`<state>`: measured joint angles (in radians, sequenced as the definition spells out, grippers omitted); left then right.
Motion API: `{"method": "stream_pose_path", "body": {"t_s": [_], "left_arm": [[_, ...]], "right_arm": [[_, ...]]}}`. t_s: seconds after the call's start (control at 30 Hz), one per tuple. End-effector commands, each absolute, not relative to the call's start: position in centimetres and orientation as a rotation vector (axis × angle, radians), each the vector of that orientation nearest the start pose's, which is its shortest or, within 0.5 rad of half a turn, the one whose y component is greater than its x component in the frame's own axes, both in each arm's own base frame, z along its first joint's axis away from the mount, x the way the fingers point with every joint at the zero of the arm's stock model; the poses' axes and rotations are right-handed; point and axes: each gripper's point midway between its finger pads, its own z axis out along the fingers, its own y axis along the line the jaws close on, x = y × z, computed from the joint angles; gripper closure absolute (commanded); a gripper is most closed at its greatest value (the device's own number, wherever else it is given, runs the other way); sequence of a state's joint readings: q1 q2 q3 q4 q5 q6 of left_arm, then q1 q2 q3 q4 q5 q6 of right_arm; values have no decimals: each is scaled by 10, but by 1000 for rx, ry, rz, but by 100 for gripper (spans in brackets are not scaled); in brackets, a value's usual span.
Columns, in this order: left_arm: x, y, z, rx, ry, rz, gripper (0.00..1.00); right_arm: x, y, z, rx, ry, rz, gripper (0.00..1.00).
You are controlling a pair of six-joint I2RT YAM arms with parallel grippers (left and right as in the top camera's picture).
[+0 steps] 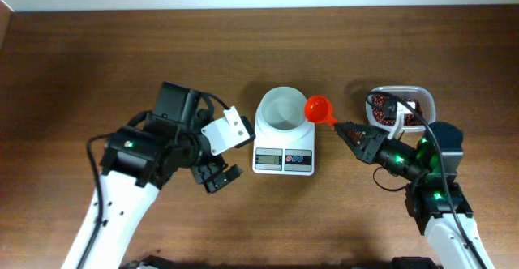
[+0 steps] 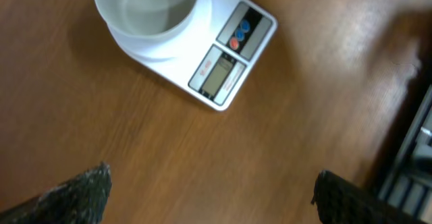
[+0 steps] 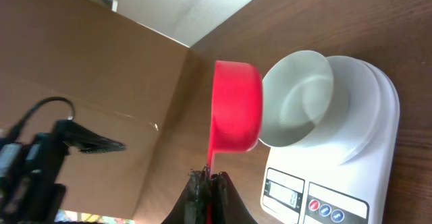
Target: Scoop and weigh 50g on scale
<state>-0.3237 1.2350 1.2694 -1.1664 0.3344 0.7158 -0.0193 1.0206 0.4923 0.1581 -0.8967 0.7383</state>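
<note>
We count two arms, one scale, one bowl, one scoop and one tub on the bench (image 1: 73,58). Toward the left edge, bare wood lies wide around the left arm. The left gripper (image 1: 220,177) hangs just left of the scale, fingers spread wide, holding nothing. The scale (image 1: 283,143) sits mid-bench, its display toward the arms' edge, with its white bowl (image 1: 283,109) on top. The orange-red scoop (image 1: 318,108) is at the bowl's right rim, its handle pinched in the closed right gripper (image 1: 347,130). Near the right edge, the beans (image 1: 379,102) lie in the clear tub (image 1: 431,100), partly hidden by the right arm. Open wood runs along the far edge.
</note>
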Motion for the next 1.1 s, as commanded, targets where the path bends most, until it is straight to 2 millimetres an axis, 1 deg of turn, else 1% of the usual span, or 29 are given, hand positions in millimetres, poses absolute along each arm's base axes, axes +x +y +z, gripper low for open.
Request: {"method": "stream_pose_path", "body": {"t_s": [0.0, 0.13, 0.17, 0.27, 0.4, 0.5, 0.6, 0.93, 1.07], "left_arm": [[240, -143, 244, 1459, 2141, -309, 1], [238, -148, 246, 1461, 2126, -351, 1], [239, -148, 246, 1461, 2125, -349, 1], [240, -147, 246, 1459, 2121, -341, 1], [252, -145, 250, 1430, 2096, -303, 1], [255, -141, 251, 1407, 2106, -299, 1], [252, -140, 249, 1411, 2122, -306, 1], [251, -139, 249, 1411, 2122, -306, 1], [251, -139, 249, 1411, 2122, -306, 1]], "right_arm": [[296, 129, 209, 95, 2008, 1346, 96], [293, 131, 209, -36, 1984, 1283, 96], [294, 131, 209, -43, 1982, 1278, 96], [294, 131, 211, -49, 1975, 1277, 96], [294, 131, 211, -48, 1975, 1277, 96], [294, 131, 210, -48, 1976, 1277, 96], [294, 131, 210, -46, 1978, 1278, 96], [293, 131, 209, -41, 1985, 1280, 96], [291, 131, 204, -21, 2011, 1289, 96]]}}
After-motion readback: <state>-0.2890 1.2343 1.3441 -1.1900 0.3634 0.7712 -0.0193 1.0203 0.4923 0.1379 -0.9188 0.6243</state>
